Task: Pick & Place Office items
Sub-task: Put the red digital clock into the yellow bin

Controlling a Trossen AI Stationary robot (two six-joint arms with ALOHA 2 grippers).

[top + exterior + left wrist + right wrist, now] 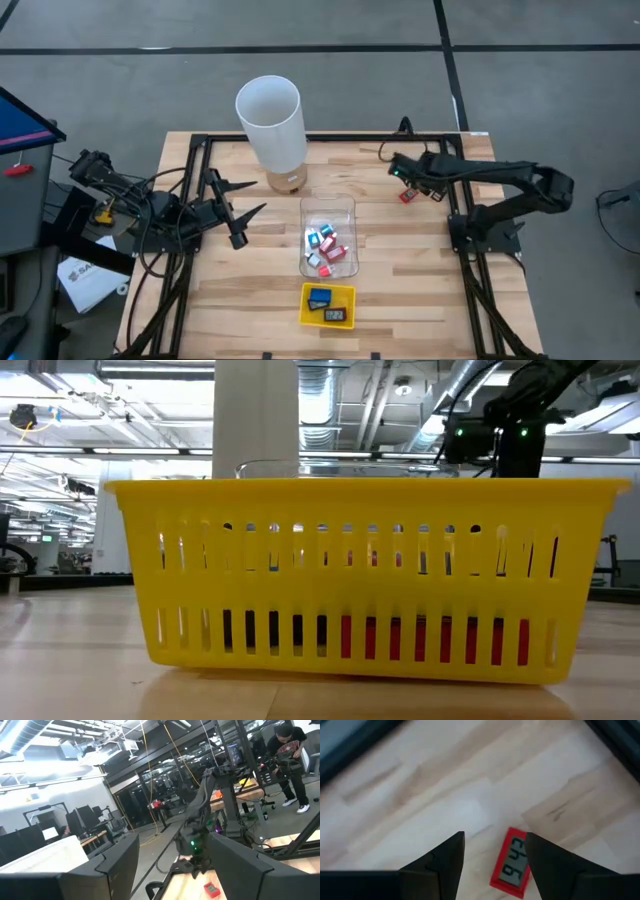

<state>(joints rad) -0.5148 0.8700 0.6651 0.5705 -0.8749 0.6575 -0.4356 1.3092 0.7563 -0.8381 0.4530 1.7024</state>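
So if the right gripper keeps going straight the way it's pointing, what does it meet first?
Most likely the small red display piece lying on the table, between the right gripper's open jaws; its height above is unclear.

Both arms are dark, almost black, built from slim tube-like links with thicker joints. The left arm (150,205) ends in two pointed black fingers (240,186) shaped like narrow wedges, and loose black cables run along it. The right arm (500,185) carries a small green light (397,171) near its wrist and thin black cables too.
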